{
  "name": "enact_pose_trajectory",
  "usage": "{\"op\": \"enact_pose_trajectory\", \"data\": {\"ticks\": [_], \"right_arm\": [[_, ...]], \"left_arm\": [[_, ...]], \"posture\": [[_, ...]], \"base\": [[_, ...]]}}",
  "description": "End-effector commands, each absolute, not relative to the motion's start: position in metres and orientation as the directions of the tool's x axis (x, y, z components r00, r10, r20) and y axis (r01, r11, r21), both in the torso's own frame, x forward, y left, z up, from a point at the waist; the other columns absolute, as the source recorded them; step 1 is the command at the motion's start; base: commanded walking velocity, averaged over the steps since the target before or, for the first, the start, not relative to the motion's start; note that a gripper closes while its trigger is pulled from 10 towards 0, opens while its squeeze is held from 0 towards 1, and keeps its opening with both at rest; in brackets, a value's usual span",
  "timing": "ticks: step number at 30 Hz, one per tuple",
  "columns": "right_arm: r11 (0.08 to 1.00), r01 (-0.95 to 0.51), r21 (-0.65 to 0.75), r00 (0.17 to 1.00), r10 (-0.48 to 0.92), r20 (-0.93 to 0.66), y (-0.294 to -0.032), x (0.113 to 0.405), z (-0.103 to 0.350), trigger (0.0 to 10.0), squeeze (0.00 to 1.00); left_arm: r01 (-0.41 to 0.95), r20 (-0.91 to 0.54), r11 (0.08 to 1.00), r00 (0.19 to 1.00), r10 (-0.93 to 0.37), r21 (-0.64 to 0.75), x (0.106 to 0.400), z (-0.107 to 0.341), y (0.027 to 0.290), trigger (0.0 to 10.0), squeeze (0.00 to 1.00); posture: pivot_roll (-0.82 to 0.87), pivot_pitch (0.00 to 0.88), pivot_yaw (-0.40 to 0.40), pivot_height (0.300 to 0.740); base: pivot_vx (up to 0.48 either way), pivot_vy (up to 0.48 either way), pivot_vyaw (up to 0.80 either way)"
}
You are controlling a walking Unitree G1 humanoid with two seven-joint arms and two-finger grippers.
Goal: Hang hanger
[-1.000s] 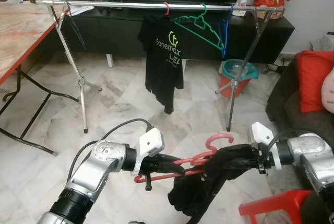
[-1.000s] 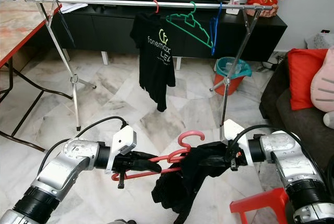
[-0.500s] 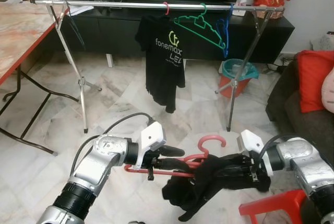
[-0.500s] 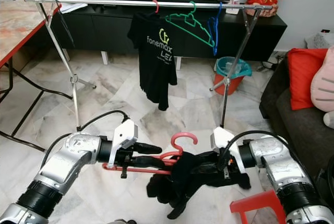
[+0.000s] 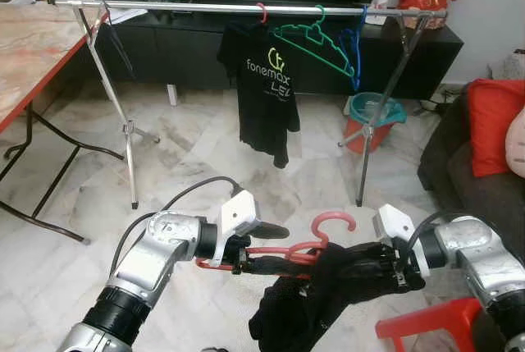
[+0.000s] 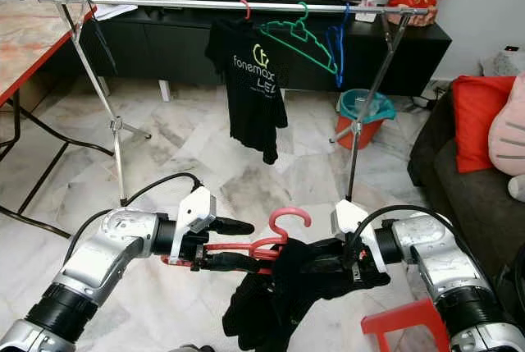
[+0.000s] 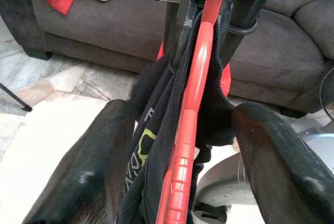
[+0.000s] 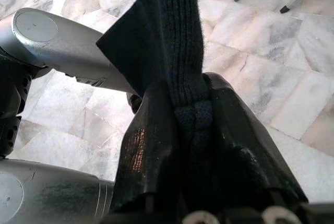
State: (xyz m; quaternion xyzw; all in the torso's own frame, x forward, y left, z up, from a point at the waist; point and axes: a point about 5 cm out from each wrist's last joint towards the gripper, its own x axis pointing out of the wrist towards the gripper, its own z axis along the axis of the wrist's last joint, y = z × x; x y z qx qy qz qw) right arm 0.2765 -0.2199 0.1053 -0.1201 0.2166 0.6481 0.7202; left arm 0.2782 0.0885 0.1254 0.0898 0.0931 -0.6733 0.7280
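A red hanger (image 5: 332,221) with a black garment (image 5: 316,303) draped over it hangs low in front of me, between my two arms. My left gripper (image 5: 276,249) is open; its fingers (image 7: 78,172) stand on either side of the hanger's red bar (image 7: 190,119) without touching it. My right gripper (image 5: 361,266) is shut on the black garment, pinching its knit edge (image 8: 182,67). Beyond stands the silver clothes rail (image 5: 205,8), carrying a black printed T-shirt (image 5: 267,93), a green hanger (image 5: 316,42) and a blue hanger (image 5: 353,48).
A marble-topped table (image 5: 33,48) with red edging stands to the left. An orange bucket (image 5: 373,118) sits by the rail's right leg. A dark sofa with a red cushion (image 5: 492,126) is on the right, a red stool (image 5: 426,327) beneath my right arm.
My left gripper, shut on the hanger a second ago, has opened around it. The hanger has levelled and shifted left, the garment sags lower, and the T-shirt on the rail has swung.
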Motion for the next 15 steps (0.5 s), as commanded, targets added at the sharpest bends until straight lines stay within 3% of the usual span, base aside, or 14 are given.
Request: {"op": "enact_pose_trajectory", "data": {"ticks": [1, 10, 12, 13, 14, 15], "right_arm": [[0.109, -0.991, 0.076, 0.062, 0.886, -0.459, -0.221, 0.277, 0.113, 0.0, 0.0], [0.109, -0.991, 0.076, 0.062, 0.885, -0.462, -0.221, 0.277, 0.113, 0.0, 0.0], [0.176, -0.983, 0.045, 0.119, 0.81, -0.575, -0.228, 0.278, 0.092, 0.0, 0.0], [0.176, -0.983, 0.045, 0.119, 0.81, -0.575, -0.228, 0.278, 0.092, 0.0, 0.0], [0.199, -0.98, 0.028, 0.14, 0.775, -0.617, -0.231, 0.277, 0.084, 0.0, 0.0], [0.199, -0.98, 0.028, 0.14, 0.775, -0.617, -0.231, 0.277, 0.084, 0.0, 0.0]], "left_arm": [[0.998, -0.255, 0.062, 0.067, -0.965, 0.029, 0.279, 0.13, 0.087, 10.0, 1.0], [0.998, -0.261, 0.052, 0.058, -0.964, 0.03, 0.279, 0.131, 0.089, 10.0, 1.0], [0.995, -0.412, 0.019, 0.059, -0.909, 0.1, 0.284, 0.131, 0.115, 10.0, 1.0], [0.995, -0.412, 0.019, 0.059, -0.909, 0.1, 0.284, 0.131, 0.115, 10.0, 1.0], [0.987, -0.474, 0.044, 0.112, -0.873, 0.154, 0.289, 0.127, 0.124, 10.0, 0.0], [0.987, -0.474, 0.044, 0.112, -0.873, 0.154, 0.289, 0.127, 0.124, 10.0, 0.0]], "posture": [[0.04, 0.047, -0.063, 0.736], [0.04, 0.048, -0.064, 0.736], [0.06, 0.066, -0.048, 0.736], [0.06, 0.066, -0.048, 0.736], [0.06, 0.068, -0.048, 0.736], [0.06, 0.068, -0.048, 0.736]], "base": [[0.0, 0.0, 0.0], [0.0, 0.0, 0.0], [0.0, 0.0, 0.0], [0.0, 0.0, 0.0], [0.0, 0.0, 0.0], [0.0, 0.0, 0.0]]}}
